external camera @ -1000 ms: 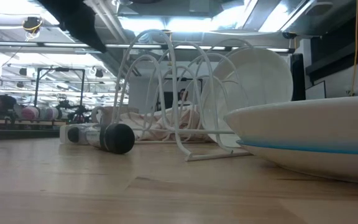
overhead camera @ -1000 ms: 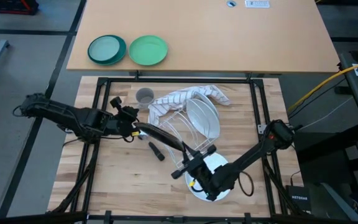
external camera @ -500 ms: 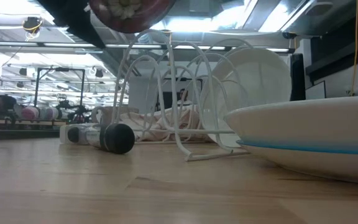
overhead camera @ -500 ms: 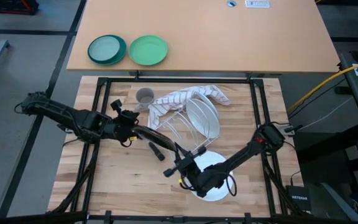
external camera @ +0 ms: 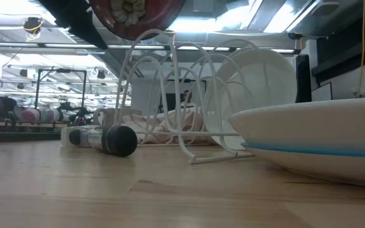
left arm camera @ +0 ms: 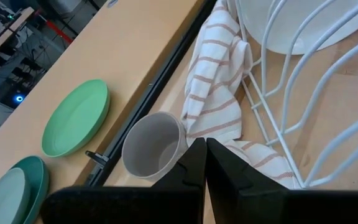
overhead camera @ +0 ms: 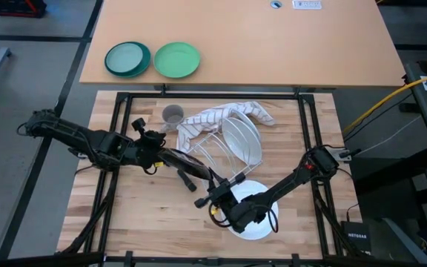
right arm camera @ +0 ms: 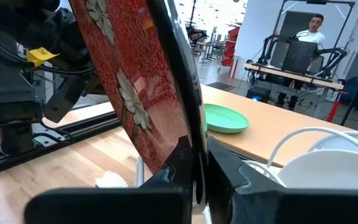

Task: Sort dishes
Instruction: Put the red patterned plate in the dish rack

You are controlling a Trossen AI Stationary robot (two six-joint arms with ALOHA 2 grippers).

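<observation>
No legible text, label, brand or number in any view except "NETGEAR" on the black box in the high view; a small white label at the far edge of the tan counter [overhead camera: 236, 44] carries print too small to read.

Bright, even overhead light; ceiling-lamp [external camera: 189, 24] glare in low view, near plate [external camera: 315, 142] blurred.

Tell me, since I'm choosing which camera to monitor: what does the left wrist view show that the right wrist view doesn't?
Only the left wrist view shows the grey cup, striped cloth and teal plate. Only the right wrist view shows the red-flowered plate clamped on edge in the right gripper, and a person in the room behind. Both show the green plate and the white rack.
</observation>
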